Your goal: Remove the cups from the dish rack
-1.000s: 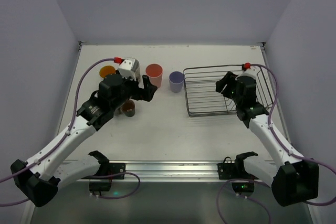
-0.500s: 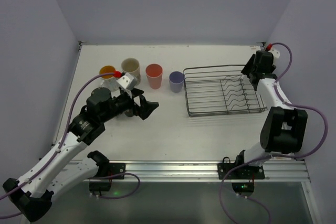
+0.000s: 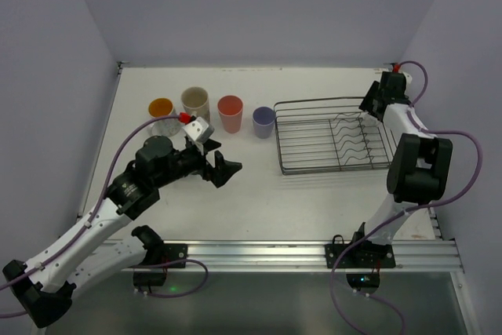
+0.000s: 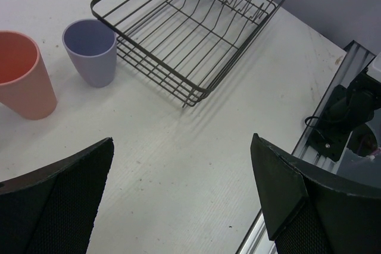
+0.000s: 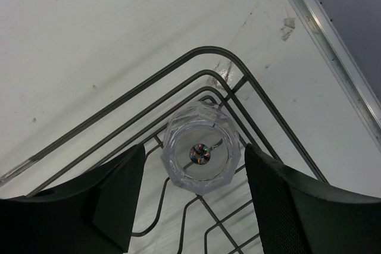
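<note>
The dark wire dish rack (image 3: 337, 169) stands at the right of the table. A clear glass (image 5: 201, 154) stands upside down in its far right corner. My right gripper (image 3: 375, 104) hangs over that corner, open, with one finger on each side of the glass (image 5: 195, 150) and not touching it. The orange-inside cup (image 3: 160, 107), cream cup (image 3: 195, 102), salmon-red cup (image 3: 230, 112) and lavender cup (image 3: 263, 121) stand in a row on the table left of the rack. My left gripper (image 3: 223, 169) is open and empty above bare table (image 4: 181, 141). The brown cup is hidden.
In the left wrist view the salmon-red cup (image 4: 24, 75) and lavender cup (image 4: 90, 50) stand at the far left, the rack (image 4: 196, 28) beyond. The table's metal front rail (image 3: 259, 250) runs along the near edge. Walls close the table on three sides.
My left arm has drawn back from the row of cups toward the near middle. My right arm has swung from over the rack's middle to its far right corner, over the glass.
</note>
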Action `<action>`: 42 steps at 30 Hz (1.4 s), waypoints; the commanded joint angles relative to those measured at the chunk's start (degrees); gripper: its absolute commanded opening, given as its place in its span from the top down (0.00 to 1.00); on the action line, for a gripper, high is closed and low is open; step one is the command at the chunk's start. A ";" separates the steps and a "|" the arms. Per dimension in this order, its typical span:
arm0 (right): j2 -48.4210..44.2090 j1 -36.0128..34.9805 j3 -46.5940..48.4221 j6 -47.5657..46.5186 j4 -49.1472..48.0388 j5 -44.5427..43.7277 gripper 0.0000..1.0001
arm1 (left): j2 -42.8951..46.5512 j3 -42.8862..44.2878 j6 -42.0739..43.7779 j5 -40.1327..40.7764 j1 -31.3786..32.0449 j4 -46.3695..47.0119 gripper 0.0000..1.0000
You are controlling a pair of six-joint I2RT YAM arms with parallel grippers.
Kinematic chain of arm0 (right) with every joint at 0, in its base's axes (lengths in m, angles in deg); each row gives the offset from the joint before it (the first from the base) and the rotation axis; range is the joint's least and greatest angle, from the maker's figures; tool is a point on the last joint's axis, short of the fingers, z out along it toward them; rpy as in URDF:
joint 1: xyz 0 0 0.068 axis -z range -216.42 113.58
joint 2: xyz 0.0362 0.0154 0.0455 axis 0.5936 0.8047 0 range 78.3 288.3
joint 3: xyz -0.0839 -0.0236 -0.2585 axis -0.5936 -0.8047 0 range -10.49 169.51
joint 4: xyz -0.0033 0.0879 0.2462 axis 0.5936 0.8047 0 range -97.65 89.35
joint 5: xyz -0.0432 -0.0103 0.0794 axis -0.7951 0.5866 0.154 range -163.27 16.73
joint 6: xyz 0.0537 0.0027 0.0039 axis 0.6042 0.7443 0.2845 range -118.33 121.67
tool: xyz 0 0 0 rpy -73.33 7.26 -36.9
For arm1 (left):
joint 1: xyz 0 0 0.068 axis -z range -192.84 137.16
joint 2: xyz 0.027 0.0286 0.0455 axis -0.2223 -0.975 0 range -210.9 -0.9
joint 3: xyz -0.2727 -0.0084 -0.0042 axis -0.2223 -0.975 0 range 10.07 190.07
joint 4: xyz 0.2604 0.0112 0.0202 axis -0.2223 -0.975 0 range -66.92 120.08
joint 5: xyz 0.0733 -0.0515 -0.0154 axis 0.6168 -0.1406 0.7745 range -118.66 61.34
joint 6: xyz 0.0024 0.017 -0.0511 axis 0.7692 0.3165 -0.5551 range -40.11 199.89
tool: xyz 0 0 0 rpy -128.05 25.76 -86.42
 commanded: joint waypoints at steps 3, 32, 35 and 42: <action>1.23 0.08 3.43 -1.74 1.73 2.11 0.29 | -0.33 0.01 1.29 0.49 0.42 1.26 0.00; -28.37 -8.42 -12.72 4.06 -3.97 0.43 0.81 | -5.42 2.29 -1.87 -0.65 0.25 2.66 0.00; -35.40 -12.83 -19.38 7.83 -8.89 10.69 0.80 | -6.83 3.52 -4.67 -3.46 0.24 3.98 0.00; -47.98 -15.65 -34.09 26.28 -27.87 40.67 0.80 | -10.96 -0.42 -15.58 -10.58 0.42 21.07 0.01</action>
